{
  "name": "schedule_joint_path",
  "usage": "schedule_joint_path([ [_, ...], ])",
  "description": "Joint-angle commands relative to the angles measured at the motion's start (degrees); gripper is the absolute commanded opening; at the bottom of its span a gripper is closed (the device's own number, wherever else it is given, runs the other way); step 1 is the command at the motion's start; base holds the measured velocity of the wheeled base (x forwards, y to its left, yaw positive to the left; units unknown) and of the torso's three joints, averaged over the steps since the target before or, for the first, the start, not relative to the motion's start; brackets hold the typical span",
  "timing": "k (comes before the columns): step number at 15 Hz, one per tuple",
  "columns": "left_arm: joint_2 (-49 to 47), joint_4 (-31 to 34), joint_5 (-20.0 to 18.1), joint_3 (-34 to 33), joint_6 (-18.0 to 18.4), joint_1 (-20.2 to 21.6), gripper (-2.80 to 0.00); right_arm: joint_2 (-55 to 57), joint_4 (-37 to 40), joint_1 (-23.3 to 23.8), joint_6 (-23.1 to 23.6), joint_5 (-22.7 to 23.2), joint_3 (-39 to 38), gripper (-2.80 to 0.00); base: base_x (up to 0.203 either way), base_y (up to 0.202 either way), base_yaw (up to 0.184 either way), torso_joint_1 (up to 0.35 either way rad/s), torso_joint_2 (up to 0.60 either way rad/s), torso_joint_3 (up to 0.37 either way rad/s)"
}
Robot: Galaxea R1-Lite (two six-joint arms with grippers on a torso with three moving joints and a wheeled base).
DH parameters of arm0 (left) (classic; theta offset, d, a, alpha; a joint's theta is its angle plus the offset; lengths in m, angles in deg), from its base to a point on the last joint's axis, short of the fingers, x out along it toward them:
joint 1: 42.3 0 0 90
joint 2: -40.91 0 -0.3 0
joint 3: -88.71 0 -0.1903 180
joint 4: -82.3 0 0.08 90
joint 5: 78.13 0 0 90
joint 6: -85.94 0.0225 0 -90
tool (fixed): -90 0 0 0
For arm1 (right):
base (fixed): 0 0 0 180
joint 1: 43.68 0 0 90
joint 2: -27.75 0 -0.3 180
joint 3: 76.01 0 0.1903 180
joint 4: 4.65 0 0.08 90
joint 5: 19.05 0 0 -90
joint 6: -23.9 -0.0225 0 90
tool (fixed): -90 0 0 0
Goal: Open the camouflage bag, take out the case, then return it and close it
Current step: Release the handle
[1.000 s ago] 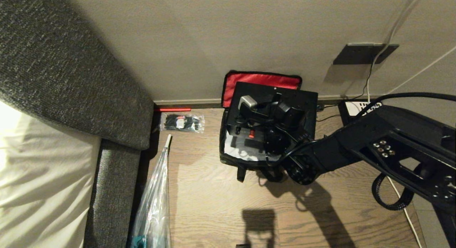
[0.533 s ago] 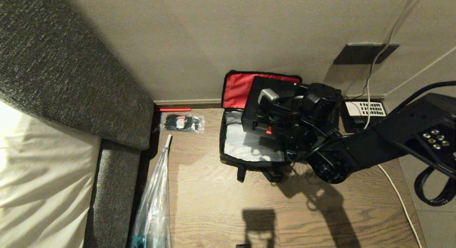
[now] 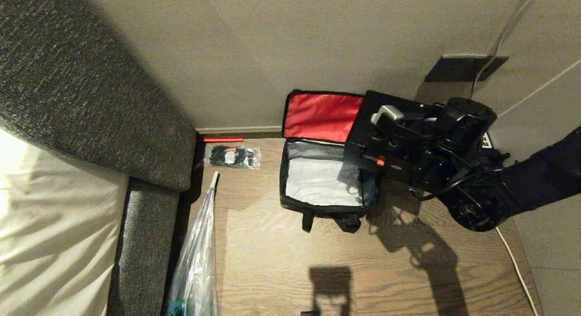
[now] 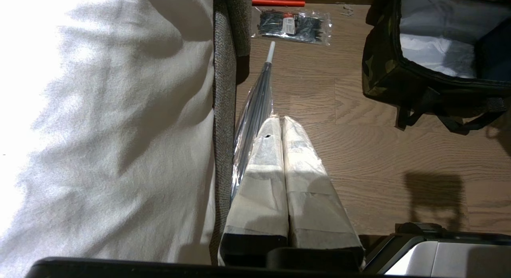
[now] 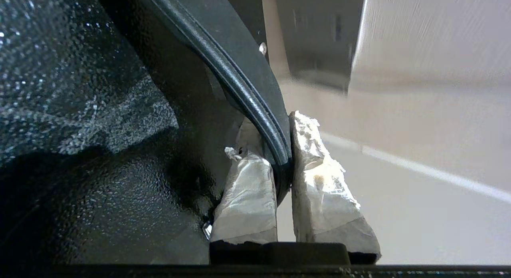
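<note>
Our right end effector (image 5: 281, 150) is clenched on the handle (image 5: 255, 106) of the case (image 3: 386, 139). Its two taped fingers (image 5: 247, 194) pinch the dark curved bar between them. We are holding the case up in the air, off the floor (image 3: 290, 261), just to the right of the bag (image 3: 324, 180) and a little over its right edge.

The case is a black hard box with a bumpy, shiny skin. It has a grey bar (image 3: 386, 112) on top and a small red latch (image 3: 380, 160) on the side facing us.

The bag is open and sits on the wooden floor against the wall (image 3: 272, 57). Its lid (image 3: 320, 116) is flipped up against the wall and is red inside. The inside of the bag is silver-grey and we can see right down to the bottom. The outside is green and black with blotchy patches, and black straps (image 4: 439, 114) hang off the front.

Our left end effector (image 4: 281, 126) hangs over the floor beside the bed (image 4: 100, 122), well apart from the bag. Its two taped fingers are pressed together with nothing between them.

A see-through umbrella (image 3: 199, 252) lies along the bed. A small plastic packet (image 3: 231, 156) lies near the wall, left of the bag.
</note>
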Motion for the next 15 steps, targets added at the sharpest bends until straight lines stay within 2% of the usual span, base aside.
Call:
schedule_joint_path([
  [1,0.1,0.0,0.0,0.0,0.0,0.0,-2.8,-2.4,-0.2,4.0,0.2,-0.4,-1.8,-2.8,0.0,0.0,0.0,0.0,0.0,0.0],
  [5,0.1,0.0,0.0,0.0,0.0,0.0,-2.8,-2.6,0.1,10.6,0.0,-0.1,-3.5,-2.8,0.0,0.0,0.0,0.0,0.0,0.0],
  [8,0.1,0.0,0.0,0.0,0.0,0.0,-2.8,0.1,0.9,14.3,-2.5,0.0,-3.6,-2.8,0.0,0.0,0.0,0.0,0.0,0.0],
  [15,0.1,0.0,0.0,0.0,0.0,0.0,-2.8,8.2,2.6,19.5,-5.1,0.1,-1.1,-2.8,0.0,0.0,0.0,0.0,0.0,0.0],
])
